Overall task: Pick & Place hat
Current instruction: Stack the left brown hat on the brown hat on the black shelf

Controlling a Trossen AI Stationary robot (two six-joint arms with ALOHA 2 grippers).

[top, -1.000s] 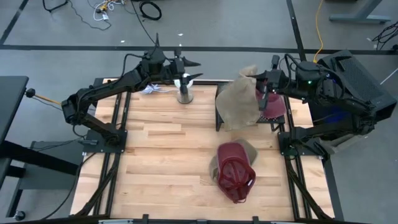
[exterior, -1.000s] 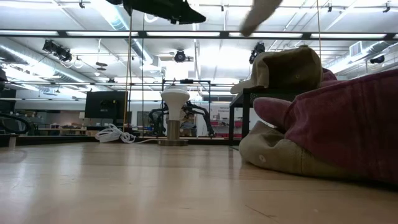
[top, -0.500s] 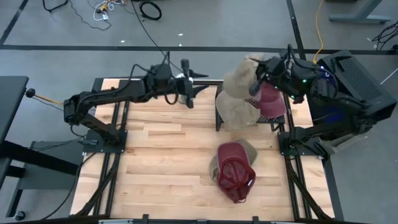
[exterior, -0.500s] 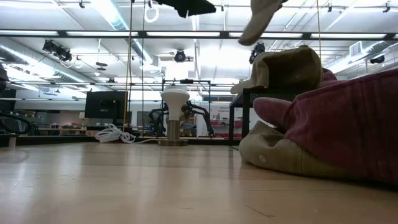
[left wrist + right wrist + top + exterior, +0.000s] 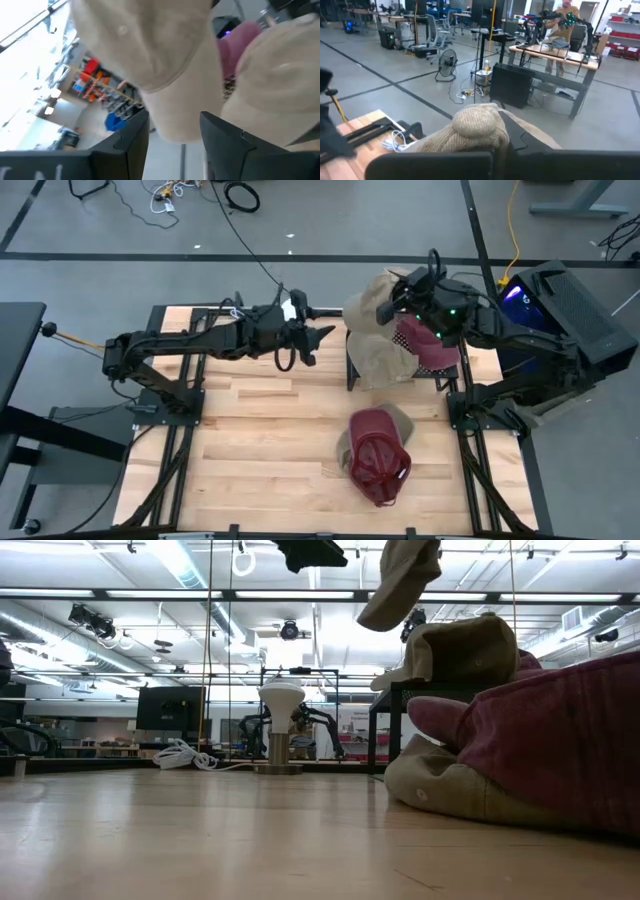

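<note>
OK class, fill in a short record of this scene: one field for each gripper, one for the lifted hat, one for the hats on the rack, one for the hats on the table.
right gripper: shut on the tan hat, holding it in the air by the rack
left gripper: open, reaching toward the tan hat, not gripping it
tan hat: off the table, hanging from the right gripper
rack hats: a second tan hat and a pink hat
table hats: a red hat lying on top of a beige hat, front of the table

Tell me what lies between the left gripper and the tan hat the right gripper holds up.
Nothing: in the high view the left gripper and the tan hat, held by the right gripper, are separated only by open air.
</note>
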